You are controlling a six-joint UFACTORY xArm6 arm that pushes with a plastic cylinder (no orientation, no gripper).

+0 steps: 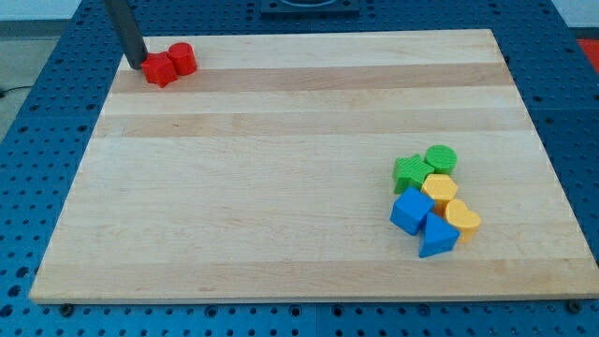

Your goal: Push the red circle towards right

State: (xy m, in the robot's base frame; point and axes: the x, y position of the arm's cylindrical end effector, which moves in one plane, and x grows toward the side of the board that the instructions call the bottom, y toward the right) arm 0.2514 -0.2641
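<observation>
The red circle [182,58] sits near the view's top left corner of the wooden board [281,168]. A second red block [159,69], of angular shape, touches it on its lower left. My tip [137,64] rests on the board just left of the angular red block, touching or nearly touching it. The rod rises from there toward the view's top left.
A cluster of blocks lies at the view's lower right: a green star [410,173], a green circle [441,158], a yellow hexagon [439,188], a yellow heart-like block [461,218], a blue cube [411,210] and a blue triangle [437,236].
</observation>
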